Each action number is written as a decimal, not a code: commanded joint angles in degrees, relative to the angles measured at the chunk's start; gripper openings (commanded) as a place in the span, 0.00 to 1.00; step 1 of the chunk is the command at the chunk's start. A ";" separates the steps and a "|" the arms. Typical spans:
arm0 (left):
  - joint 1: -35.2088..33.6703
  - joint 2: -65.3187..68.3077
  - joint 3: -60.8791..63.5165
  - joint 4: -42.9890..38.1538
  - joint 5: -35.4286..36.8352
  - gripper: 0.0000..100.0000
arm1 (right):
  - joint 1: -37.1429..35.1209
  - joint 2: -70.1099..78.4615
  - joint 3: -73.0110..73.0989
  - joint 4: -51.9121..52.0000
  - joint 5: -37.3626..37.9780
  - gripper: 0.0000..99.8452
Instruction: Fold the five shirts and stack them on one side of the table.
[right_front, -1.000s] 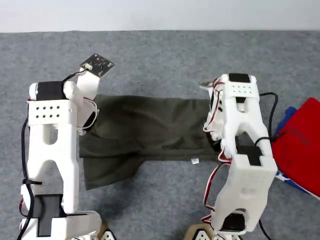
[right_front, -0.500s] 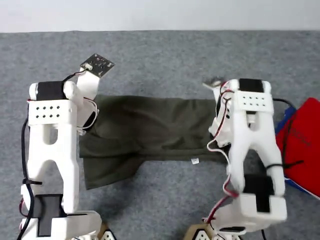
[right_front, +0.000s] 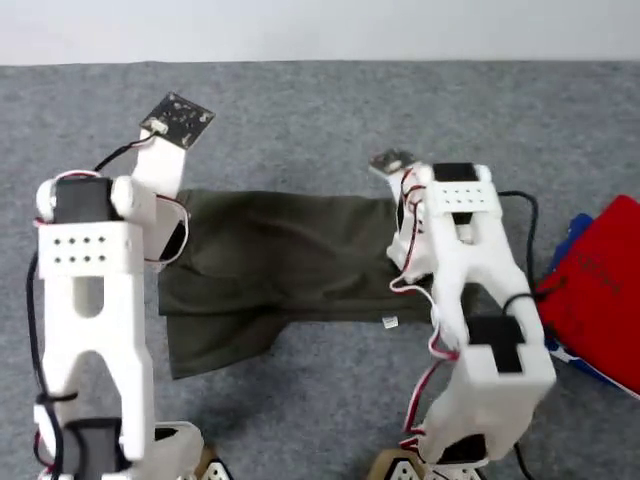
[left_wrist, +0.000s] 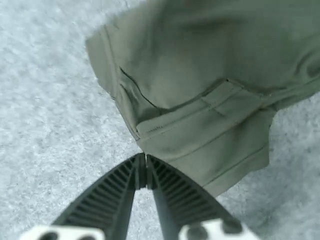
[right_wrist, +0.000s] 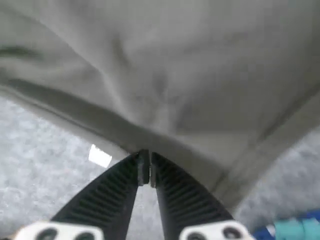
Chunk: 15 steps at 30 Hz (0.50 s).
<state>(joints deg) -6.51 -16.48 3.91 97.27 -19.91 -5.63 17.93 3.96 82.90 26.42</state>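
Olive-green cloth shirt (right_front: 290, 265) lies spread on the grey felt-like table (right_front: 320, 110). Its long axis runs side to side between my two arms, with one short end under each. My left gripper (left_wrist: 142, 172) sits at the left end, jaws pressed together with the doubled hem free beyond their tips. My right gripper (right_wrist: 145, 167) is closed, empty, over the shirt's edge at the right end, beside a small white tag (right_wrist: 100, 156). As I judge it, the coming fold turns on that axis: each arm is nearest its own end, so both edges must travel together. A folded red shirt (right_front: 600, 290) on a blue garment (right_front: 578, 228) lies just beyond the right arm, so I'd mind that arm's swing.
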 joint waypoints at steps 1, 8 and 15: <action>-0.09 -4.57 -0.22 0.53 0.44 0.01 | 2.42 3.65 -3.52 0.92 0.09 0.01; 0.00 -6.24 6.46 -2.37 0.26 0.01 | 3.74 3.91 -3.60 11.65 0.00 0.01; -0.09 -6.33 8.66 -2.73 -0.09 0.01 | 1.10 0.13 -12.57 14.90 -2.55 0.01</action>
<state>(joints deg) -6.51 -20.88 12.44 95.52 -19.74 -3.08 22.33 -1.93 95.56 25.54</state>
